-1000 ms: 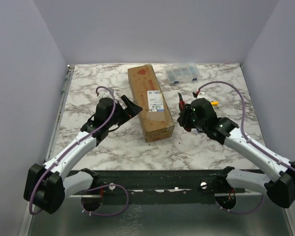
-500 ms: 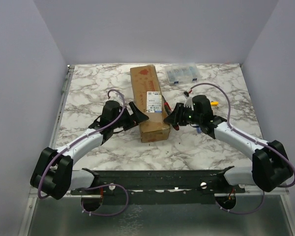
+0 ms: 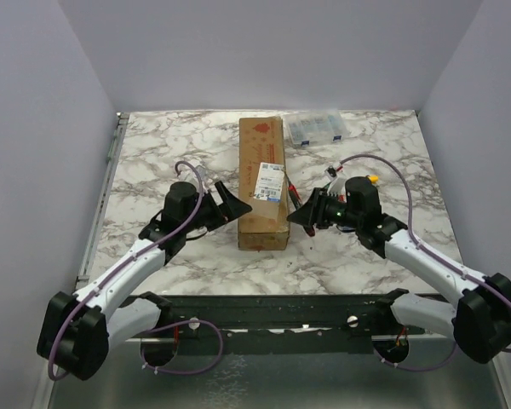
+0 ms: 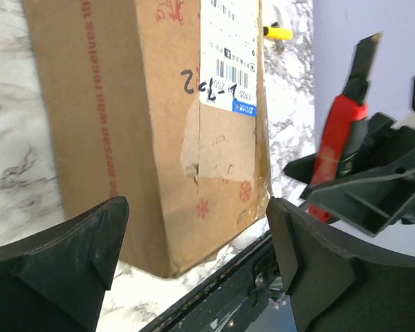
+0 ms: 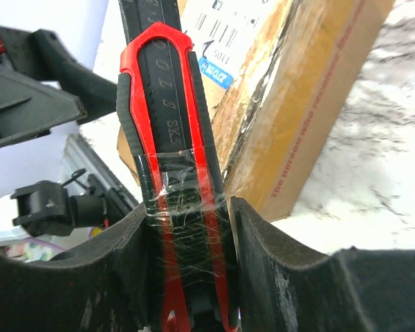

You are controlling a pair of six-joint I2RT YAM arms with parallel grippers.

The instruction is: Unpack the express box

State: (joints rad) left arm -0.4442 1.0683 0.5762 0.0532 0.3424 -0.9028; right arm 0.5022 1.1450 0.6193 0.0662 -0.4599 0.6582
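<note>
Top view: the cardboard box [image 3: 262,183] lies lengthwise on the marble table [image 3: 153,153], between the left gripper [image 3: 232,205] and the right gripper [image 3: 299,214].
Left wrist view: the left gripper's jaws gape empty before the box's near end.
Right wrist view: the right gripper clamps a red utility knife [image 5: 171,159] beside the box.

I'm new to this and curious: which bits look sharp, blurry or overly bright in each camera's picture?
Top view: even light, soft shadows, the box crisp. Left wrist view: the label clear, the near black fingers slightly soft. Right wrist view: the red knife sharp, the box behind it softer, the marble very bright.
</note>
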